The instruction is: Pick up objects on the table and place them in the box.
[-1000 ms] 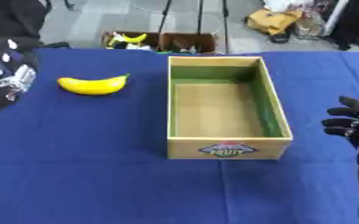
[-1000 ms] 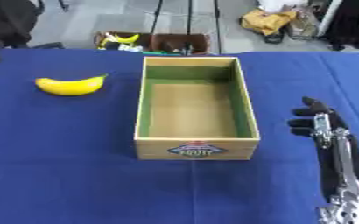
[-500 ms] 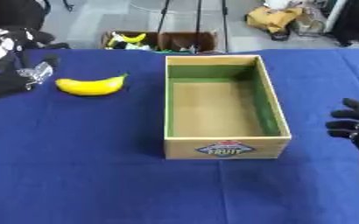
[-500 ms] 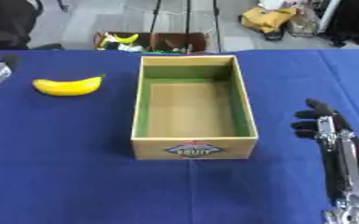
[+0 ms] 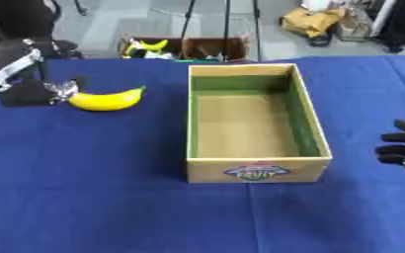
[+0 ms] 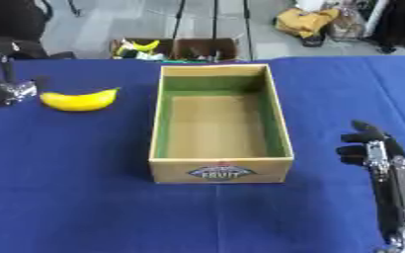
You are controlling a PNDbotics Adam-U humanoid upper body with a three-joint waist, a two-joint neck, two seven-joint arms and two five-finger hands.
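Banana: the yellow banana (image 5: 107,100) lies on the blue table (image 5: 94,197), to the left of the box. Nobody holds it yet.

Box: the cardboard fruit box (image 5: 251,123) sits in the middle of the table. Its top is open and nothing is inside it.

What has changed: one second ago the left hand (image 5: 35,92) is far off at the left edge. Half a second ago it is nearer. Now it is right beside the thick end of the banana, maybe just touching it. The banana and the box stay where they are.

Left hand: it comes in from the left, low over the cloth. I cannot tell if its fingers are open or curled.

Right hand: the right hand (image 6: 368,147) waits by the right edge, fingers pointing left and loose, holding nothing. It is well apart from the box.

What this means: I think the reach is almost done and the grab comes next. After that, the banana has to go up and across into the box.

Far side: a brown bin (image 5: 184,48) stands on the floor behind the table, with something yellow in it.
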